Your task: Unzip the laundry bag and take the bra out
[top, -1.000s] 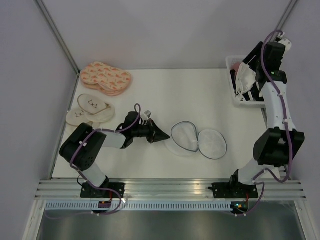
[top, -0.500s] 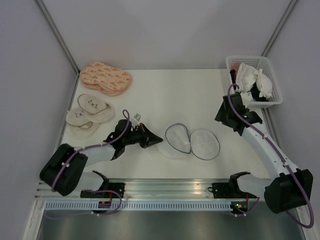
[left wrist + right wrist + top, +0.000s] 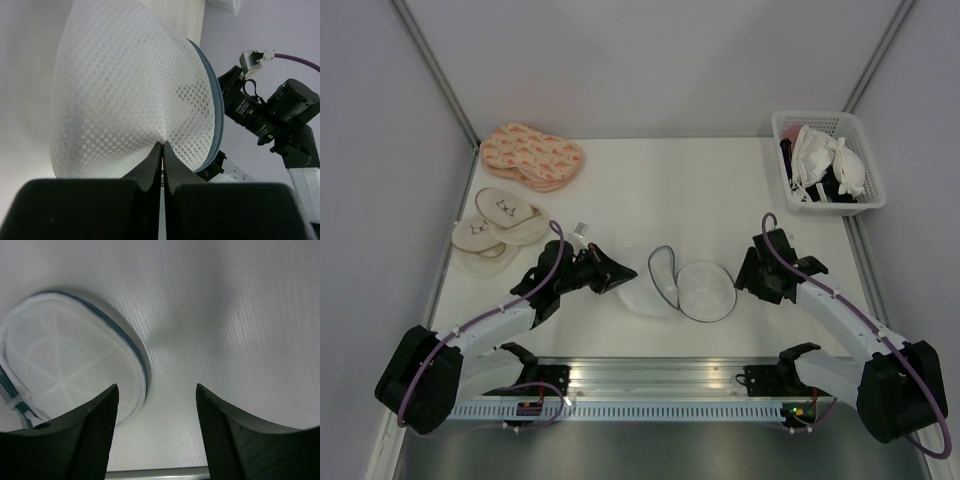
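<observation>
White table (image 3: 660, 180), laundry bag (image 3: 125, 95) between closed left jaws

Laundry bag (image 3: 688, 286) lies on the counter (image 3: 660, 190), mid-width, toward the near edge. Left end effector (image 3: 162, 145) sits at the bag's left side, in contact with its mesh. Right end effector (image 3: 746, 280) sits just right of the bag. Basket (image 3: 868, 198) stands at the far right corner; the bra (image 3: 823, 158) lies in it. Far pair of slippers (image 3: 532, 156) occupies the far left corner. Near pair of slippers (image 3: 496, 226) lies just in front of it, along the left edge, well apart from the bag.
</observation>
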### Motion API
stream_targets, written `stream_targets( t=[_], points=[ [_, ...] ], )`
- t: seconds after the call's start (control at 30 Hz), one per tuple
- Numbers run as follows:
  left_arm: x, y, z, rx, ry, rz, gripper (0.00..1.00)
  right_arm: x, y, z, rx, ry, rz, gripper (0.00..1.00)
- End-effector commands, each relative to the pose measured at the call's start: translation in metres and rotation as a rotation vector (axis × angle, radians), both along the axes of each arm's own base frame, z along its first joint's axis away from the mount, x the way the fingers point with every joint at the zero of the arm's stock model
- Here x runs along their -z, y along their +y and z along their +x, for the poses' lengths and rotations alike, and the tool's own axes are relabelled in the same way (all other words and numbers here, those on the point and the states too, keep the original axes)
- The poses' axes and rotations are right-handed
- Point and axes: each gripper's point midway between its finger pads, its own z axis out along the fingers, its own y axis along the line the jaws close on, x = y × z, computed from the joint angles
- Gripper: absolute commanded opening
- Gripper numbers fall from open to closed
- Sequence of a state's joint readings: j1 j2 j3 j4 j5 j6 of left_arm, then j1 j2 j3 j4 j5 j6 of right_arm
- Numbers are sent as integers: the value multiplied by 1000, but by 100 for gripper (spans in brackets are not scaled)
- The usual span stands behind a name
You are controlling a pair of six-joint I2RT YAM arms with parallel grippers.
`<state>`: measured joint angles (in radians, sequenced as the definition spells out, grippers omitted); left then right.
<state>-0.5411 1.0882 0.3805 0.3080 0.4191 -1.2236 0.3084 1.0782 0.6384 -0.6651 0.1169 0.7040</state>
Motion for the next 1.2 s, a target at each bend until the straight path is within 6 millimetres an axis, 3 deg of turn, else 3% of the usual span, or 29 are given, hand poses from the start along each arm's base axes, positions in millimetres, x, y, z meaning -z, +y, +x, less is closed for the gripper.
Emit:
stream_targets(
  t=[0.0, 0.2, 0.3, 0.4, 0.67, 1.07, 1.13, 1.17],
  points=[
    [2, -1, 3, -3, -17, 10, 2, 6, 29, -6, -51, 0, 104, 68],
    [0, -3, 5, 2, -17, 11, 2, 23, 41, -14, -76, 31, 109, 64],
    [0, -3, 4, 6, -19, 10, 2, 23, 41, -12, -73, 19, 92, 55],
    [0, -3, 3, 7, -17, 10, 2, 24, 38, -10, -65, 19, 66, 39],
    [3, -1, 0, 6, -13, 11, 2, 26, 27, -18, -56, 29, 17, 51],
    [8, -1, -1, 6, 4, 11, 2, 50, 23, -28, -33, 70, 2, 42],
    [9, -2, -1, 8, 5, 12, 2, 52, 23, -29, -29, 69, 5, 35],
    [9, -2, -1, 9, 4, 10, 2, 52, 23, -28, -28, 64, 5, 27]
  ],
)
